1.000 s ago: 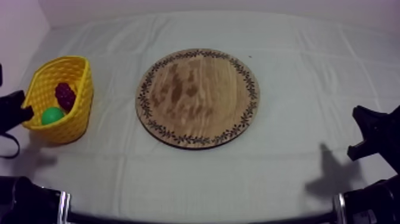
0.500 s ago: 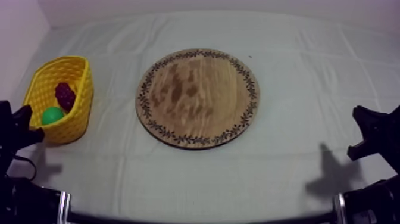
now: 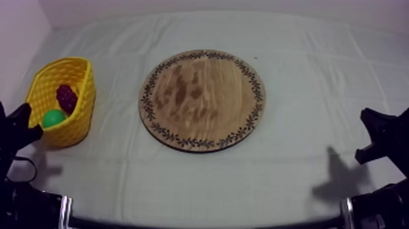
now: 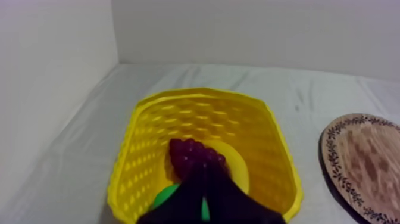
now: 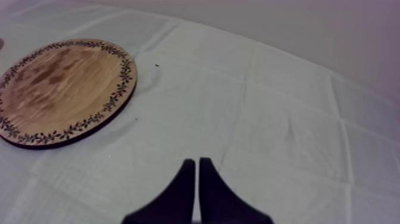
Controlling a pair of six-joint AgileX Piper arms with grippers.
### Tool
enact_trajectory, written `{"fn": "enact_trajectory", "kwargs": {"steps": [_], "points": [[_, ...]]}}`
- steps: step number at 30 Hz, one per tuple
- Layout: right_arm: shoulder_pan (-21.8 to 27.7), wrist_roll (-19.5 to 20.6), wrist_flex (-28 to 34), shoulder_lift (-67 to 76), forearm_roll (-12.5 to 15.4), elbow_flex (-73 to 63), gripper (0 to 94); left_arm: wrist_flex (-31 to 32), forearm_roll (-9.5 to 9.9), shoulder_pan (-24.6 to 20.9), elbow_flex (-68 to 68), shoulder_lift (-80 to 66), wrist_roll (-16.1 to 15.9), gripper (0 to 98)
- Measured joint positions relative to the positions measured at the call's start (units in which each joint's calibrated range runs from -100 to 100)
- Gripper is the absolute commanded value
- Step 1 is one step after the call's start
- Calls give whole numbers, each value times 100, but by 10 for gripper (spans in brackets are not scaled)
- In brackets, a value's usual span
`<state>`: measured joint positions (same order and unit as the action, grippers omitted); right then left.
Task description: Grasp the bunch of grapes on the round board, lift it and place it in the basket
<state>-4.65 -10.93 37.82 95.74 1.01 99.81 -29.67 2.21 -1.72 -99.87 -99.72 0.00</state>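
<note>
Since the bunch of grapes [image 3: 66, 97] lies inside the yellow basket [image 3: 85, 68] and the wooden board [image 3: 202, 100] is bare, the task looks done. With its fingers together on nothing, the left gripper [image 4: 202, 179] sits just beside the basket's near wall. Any retreat should lift up and back, clear of that rim. The right gripper [image 5: 197, 162], also closed on nothing, rests over the cloth [image 5: 286, 119].

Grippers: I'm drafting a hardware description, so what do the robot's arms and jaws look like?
The left arm and right arm are black with pale silvery bands. The left gripper and right gripper each have two black jaws, broad at the base, tapering to narrow tips; no markings show.
</note>
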Motion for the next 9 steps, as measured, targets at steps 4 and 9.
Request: {"fn": "enact_trajectory", "kwargs": {"steps": [4,9], "points": [[0,0,0,0,0,0,4,8,0,-4,0,0,27,1],[0,0,0,0,0,0,4,13,5,-4,0,0,-20,0]]}}
